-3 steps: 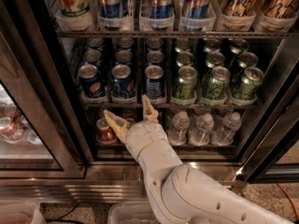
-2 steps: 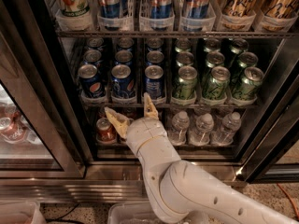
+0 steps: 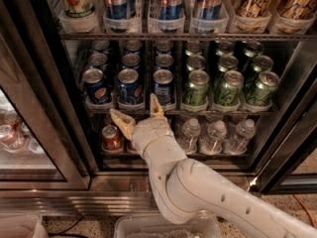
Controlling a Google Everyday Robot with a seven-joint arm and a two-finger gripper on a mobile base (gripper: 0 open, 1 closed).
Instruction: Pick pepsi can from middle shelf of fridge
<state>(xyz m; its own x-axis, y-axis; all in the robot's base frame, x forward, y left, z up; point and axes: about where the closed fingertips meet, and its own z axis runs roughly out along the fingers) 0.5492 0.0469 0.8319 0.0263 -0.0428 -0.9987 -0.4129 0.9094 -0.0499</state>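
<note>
The arm [image 3: 198,192] was smooth, off-white and rounded, with small dark holes; its gripper [image 3: 139,114], just below the middle shelf [image 3: 218,111], had two tan fingers [image 3: 122,124] spread apart.

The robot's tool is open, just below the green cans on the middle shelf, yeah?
Not quite. In the camera view the open tool sits just below the blue pepsi cans on the middle shelf; the green cans are further along.

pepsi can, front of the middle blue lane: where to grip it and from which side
Grip the pepsi can across its round side wall, coming straight in from the open front: it stands upright, cans behind it and close beside it. The gripper sits just below it at the middle shelf edge, fingers open.
</note>
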